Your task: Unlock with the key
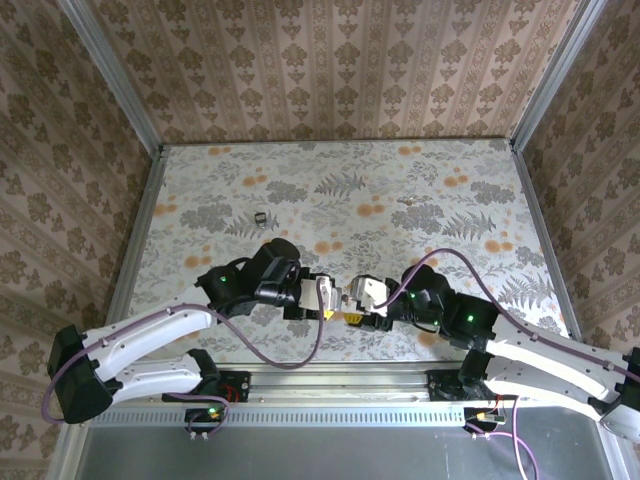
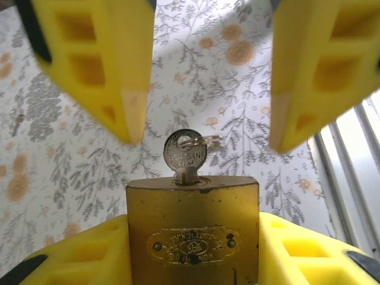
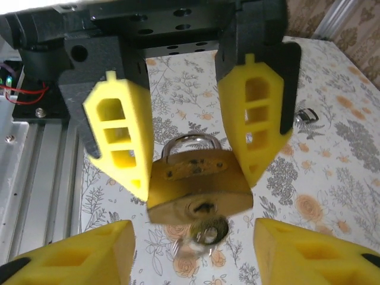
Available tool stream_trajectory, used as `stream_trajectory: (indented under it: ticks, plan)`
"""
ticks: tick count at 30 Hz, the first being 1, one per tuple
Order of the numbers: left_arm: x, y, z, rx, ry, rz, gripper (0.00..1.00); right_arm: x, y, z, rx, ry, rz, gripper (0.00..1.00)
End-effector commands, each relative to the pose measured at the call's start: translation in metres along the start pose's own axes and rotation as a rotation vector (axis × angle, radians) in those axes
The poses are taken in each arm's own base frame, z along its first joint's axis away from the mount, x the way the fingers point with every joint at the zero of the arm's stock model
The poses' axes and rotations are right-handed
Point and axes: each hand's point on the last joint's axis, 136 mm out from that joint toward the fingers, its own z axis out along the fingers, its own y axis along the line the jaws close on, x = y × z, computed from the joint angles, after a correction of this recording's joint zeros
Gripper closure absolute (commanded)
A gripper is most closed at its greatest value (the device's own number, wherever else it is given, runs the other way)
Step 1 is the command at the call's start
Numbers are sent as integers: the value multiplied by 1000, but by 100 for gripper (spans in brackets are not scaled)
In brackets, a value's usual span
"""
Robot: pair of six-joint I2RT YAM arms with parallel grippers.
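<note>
The key [image 2: 185, 155] is seated in the keyhole on the underside of the brass padlock [image 2: 193, 234], its round head and a small ring sticking out. Insertion therefore looks done. In the right wrist view the silver shackle [image 3: 190, 144] arches over the body with both legs apparently down in it, so I judge the lock not yet opened, though whether the key has been turned at all cannot be told from these pictures. What seems left is to take the key head, twist it, and let the shackle spring free. The left fingers [image 3: 119, 139] are clamped on the two narrow sides of the padlock, holding it in the air above the flowered surface [image 1: 400, 170], low in the middle of the top view where the two arms meet. The keyhole end faces the other arm. The right fingers [image 2: 101, 71] stand well apart, one on each side of the key head in the upper left and upper right of the left wrist view. There is clear space between each tip and the key, so they hold and touch nothing. The key lies roughly on the line between those two tips, so closing them on the flat head looks like the next call, with a slip off the thin metal as the main risk.
</note>
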Motion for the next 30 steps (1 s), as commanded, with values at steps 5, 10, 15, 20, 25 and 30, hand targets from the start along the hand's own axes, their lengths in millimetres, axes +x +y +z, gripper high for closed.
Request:
stream_trajectory:
  ticks: [5,10,15,20,25,30]
  plan:
    - [-7,22,-17,-130,-43,62,100,-13,-19,-26,66,-63,250,37]
    - [-7,25,-18,-157,-46,78,100,-15,-66,-25,89,-85,824,38]
    - [-9,21,-14,-125,-44,77,100,-13,-75,6,-138,-27,1221,58]
    - [-9,19,-14,-110,-43,64,100,-20,-70,13,-182,-36,1233,58]
    - [-6,20,-14,-97,-37,45,100,-18,-57,7,-206,-11,1240,57]
    - [-11,24,-15,-92,-56,36,100,-4,-43,14,-216,41,1247,57]
